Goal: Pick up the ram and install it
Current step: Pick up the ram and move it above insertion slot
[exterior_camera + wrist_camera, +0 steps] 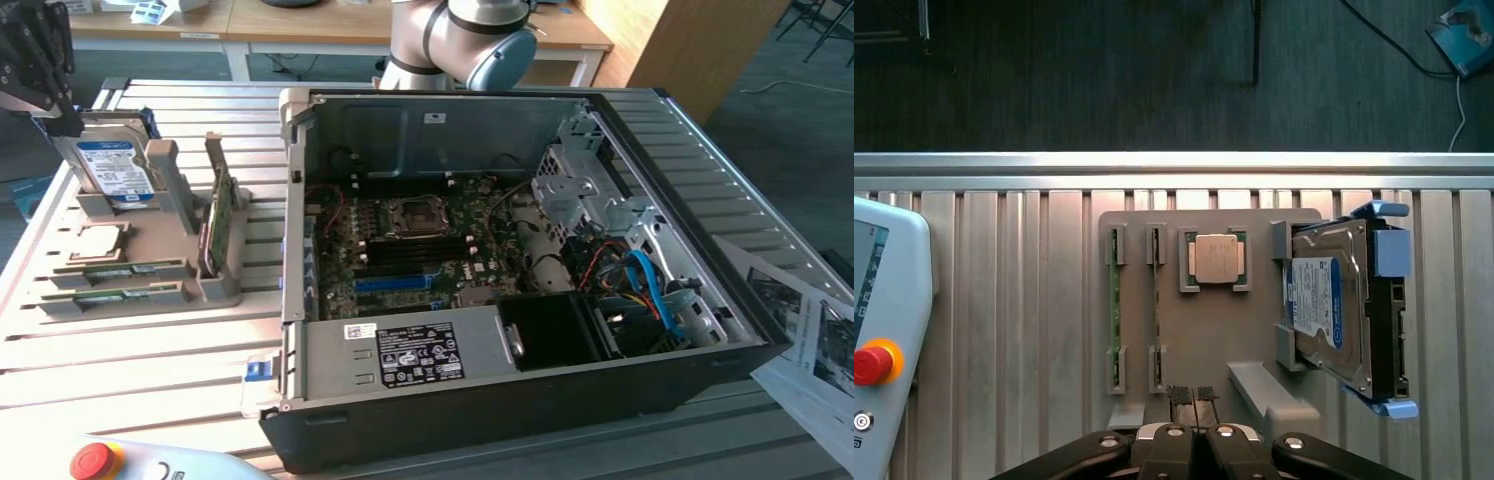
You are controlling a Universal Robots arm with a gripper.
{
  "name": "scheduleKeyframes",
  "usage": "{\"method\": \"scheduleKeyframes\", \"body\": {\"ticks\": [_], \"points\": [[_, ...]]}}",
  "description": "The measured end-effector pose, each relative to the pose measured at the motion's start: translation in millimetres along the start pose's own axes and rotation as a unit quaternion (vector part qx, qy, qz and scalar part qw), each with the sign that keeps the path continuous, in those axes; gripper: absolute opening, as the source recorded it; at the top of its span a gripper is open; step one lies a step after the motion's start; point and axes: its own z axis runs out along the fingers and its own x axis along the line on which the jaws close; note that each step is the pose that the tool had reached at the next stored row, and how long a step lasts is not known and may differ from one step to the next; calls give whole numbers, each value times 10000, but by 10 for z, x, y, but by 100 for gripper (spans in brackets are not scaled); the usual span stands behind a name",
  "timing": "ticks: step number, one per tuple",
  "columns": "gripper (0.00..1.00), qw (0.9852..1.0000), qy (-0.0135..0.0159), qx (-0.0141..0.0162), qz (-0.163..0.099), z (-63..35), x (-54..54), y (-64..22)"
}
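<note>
The ram [118,268], a long, narrow green stick, stood on its long edge in a slot of the grey holder [167,240] on the slatted metal table [134,350]. In the wrist view the ram [1156,310] showed edge-on as a thin line, so I could make out neither label nor chips. A second stick [1114,310] sat in the slot just beside it, on the side away from the processor [1215,258], which lay flat in its own recess.

My tool [1192,395] hung above the holder with its fingertips pressed together, pinching nothing. The tips showed over the holder's edge near one end of the ram, clear of it and touching nothing.

A hard drive [1324,300] with a blue-white label stood upright in the holder beyond the processor. In the exterior view a taller green card [214,225] stood on edge at the holder's side nearest the open computer case [534,400], which lay on the table to the exterior view's right of the holder. A pendant [884,330] with a red button [869,362] rested on the table near the sticks.
</note>
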Motion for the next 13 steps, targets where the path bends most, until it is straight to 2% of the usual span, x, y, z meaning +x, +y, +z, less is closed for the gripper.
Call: {"method": "scheduleKeyframes", "body": {"ticks": [6, 13], "points": [[10, 10000, 0, 0, 0, 66, 2, -2], [10, 10000, 1, -1, 0, 192, 5, -8]]}}
